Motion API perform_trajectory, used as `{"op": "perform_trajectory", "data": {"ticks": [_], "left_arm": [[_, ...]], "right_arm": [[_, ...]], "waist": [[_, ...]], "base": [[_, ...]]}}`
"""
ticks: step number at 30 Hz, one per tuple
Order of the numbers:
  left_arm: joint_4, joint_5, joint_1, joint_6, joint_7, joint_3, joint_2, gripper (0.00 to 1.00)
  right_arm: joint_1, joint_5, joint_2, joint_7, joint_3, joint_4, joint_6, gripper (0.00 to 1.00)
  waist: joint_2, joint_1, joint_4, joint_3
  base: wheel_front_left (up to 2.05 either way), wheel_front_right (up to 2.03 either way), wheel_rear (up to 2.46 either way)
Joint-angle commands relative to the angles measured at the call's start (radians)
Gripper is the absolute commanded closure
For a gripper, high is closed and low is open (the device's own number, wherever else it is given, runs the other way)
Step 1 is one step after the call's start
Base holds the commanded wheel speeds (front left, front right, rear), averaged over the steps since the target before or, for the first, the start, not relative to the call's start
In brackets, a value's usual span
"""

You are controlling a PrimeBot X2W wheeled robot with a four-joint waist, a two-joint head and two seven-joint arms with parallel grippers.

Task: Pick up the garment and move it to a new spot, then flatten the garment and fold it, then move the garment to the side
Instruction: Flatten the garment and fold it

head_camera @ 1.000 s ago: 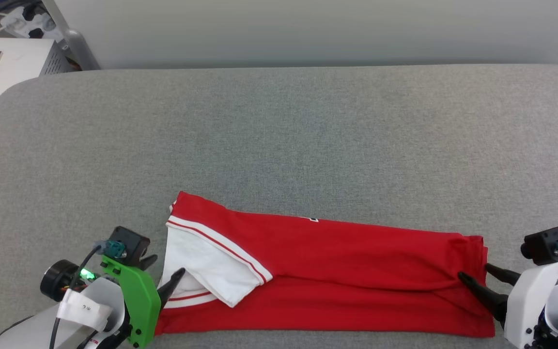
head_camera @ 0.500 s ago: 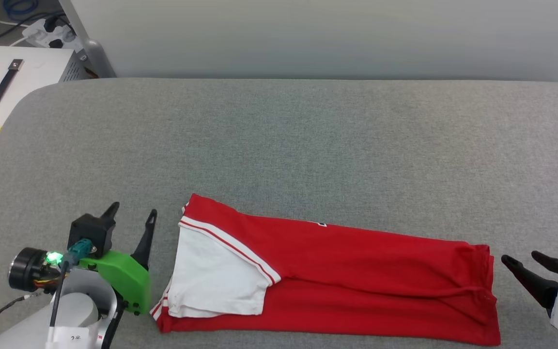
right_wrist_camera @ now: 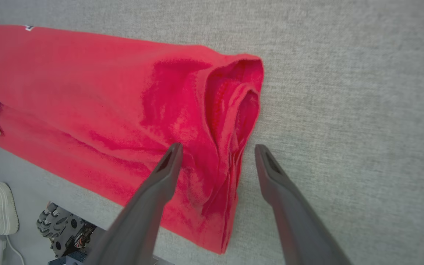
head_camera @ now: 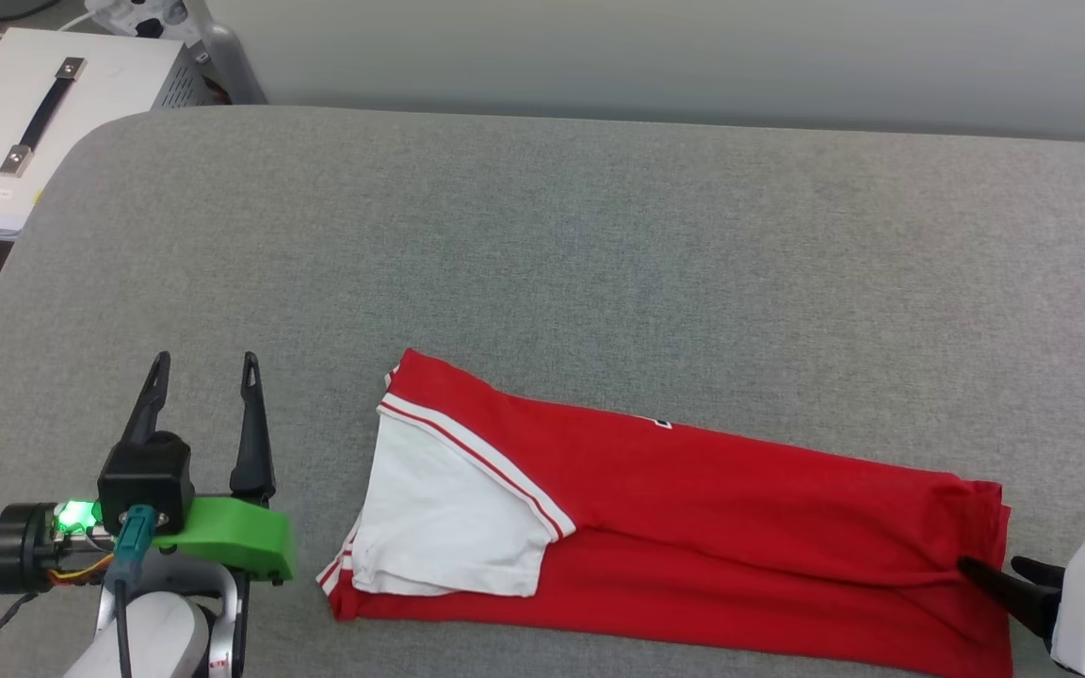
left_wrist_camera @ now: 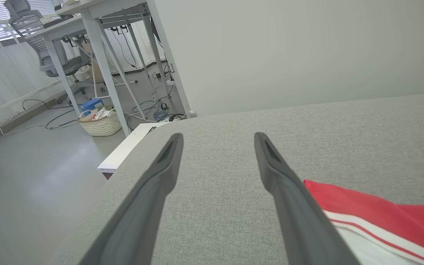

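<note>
- At 6 to 4 o'clock in the head view, along the table's (head_camera: pixel 542 235) near edge, is that the garment (head_camera: pixel 740 527)? And where are your pincers?
- Yep. It's a long red band, folded lengthwise, with the white sleeve (head_camera: pixel 448 508) on top at its 9 o'clock end and the hem (right_wrist_camera: pixel 234 84) at its 3 o'clock end. My left gripper (head_camera: pixel 205 363) sits at 8 o'clock, spread wide w/ nothing btwn the fingers, near the sleeve end but apart from it. My right gripper (head_camera: pixel 993 565) is at 4 o'clock, also spread wide and empty. In its wrist view one finger is over the hem and the other over bare table. Whether it's touching the cloth, can't tell.
- How do you do this step well?
- My guess is a crosswise fold comes next. The hem end is puckered and its layers gape, so I'd pinch all the layers at once, not just the top one. Left should pin the sleeve end so the band doesn't drag. Lift low, lay it over, match the edges. Risks: the jersey may slip or the sleeve flop out.
- Any containers?
- Wicker basket (left_wrist_camera: pixel 101 125) on the floor at 10 o'clock in the left wrist view, by a desk (left_wrist_camera: pixel 99 59). It's stuffed w/ sth pale, can't tell what. White case w/ black handle (head_camera: pixel 34 122) at 10 o'clock in the head view, off the table corner. It's closed, contents hidden.
</note>
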Motion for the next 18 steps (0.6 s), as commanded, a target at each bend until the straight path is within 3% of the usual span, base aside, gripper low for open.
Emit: {"op": "perform_trajectory", "data": {"ticks": [1,9,17,18], "left_arm": [[-0.012,0.040,0.030,-0.009,-0.006,0.036,-0.027,0.00],[-0.047,0.210,0.129,-0.080,-0.006,0.224,-0.182,0.00],[-0.040,0.333,0.160,-0.180,-0.006,0.291,-0.298,0.00],[-0.037,0.345,0.162,-0.192,-0.006,0.299,-0.311,0.00]], "right_arm": [[-0.017,0.010,0.010,0.003,0.007,0.014,-0.001,0.00],[-0.068,0.035,0.042,-0.005,0.078,0.081,-0.001,0.00],[-0.093,0.051,0.050,-0.032,0.168,0.095,-0.001,0.00],[-0.094,0.050,0.046,-0.034,0.178,0.097,-0.001,0.07]], "waist": [[-0.0001,0.0000,0.014,0.015],[-0.0001,0.0000,0.034,0.041],[-0.0001,0.0000,0.043,0.043],[-0.0001,0.0000,0.042,0.041]], "base": [[0.00,0.00,0.00],[0.00,0.00,0.00],[0.00,0.00,0.00],[0.00,0.00,0.00]]}}
